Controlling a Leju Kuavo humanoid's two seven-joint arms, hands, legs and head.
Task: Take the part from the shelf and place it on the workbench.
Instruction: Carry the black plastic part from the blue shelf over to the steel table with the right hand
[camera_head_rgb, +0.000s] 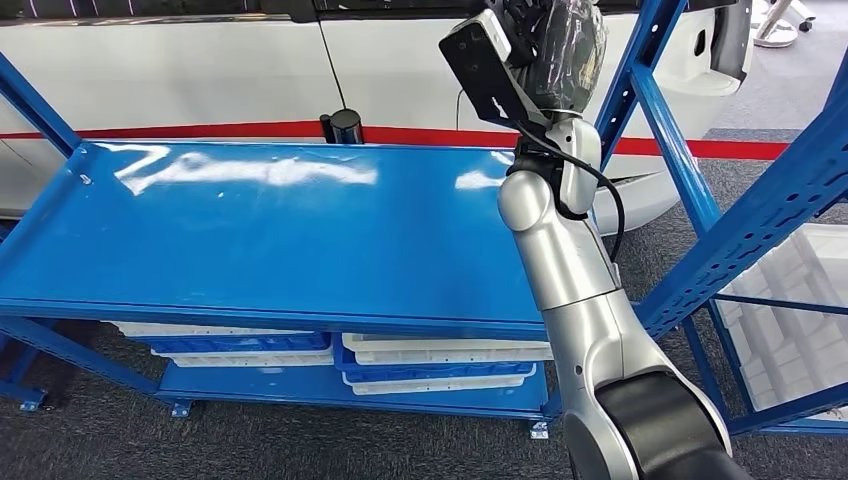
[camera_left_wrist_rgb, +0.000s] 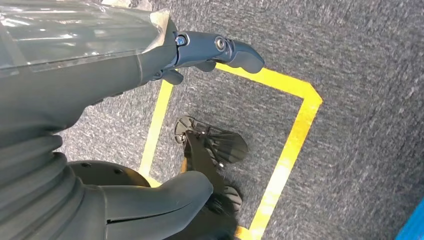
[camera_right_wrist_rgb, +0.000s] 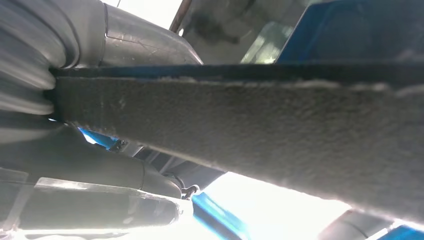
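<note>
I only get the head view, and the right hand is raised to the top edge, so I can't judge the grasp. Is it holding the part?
Observer: It looks so. In the right wrist view a flat dark part runs between the thumb and fingers of the right hand.
Operator: And the left hand?
Observer: The left hand hangs low, holding nothing, with its fingers apart.
Operator: What is under it?
Observer: Grey carpet marked with a yellow tape line.
</note>
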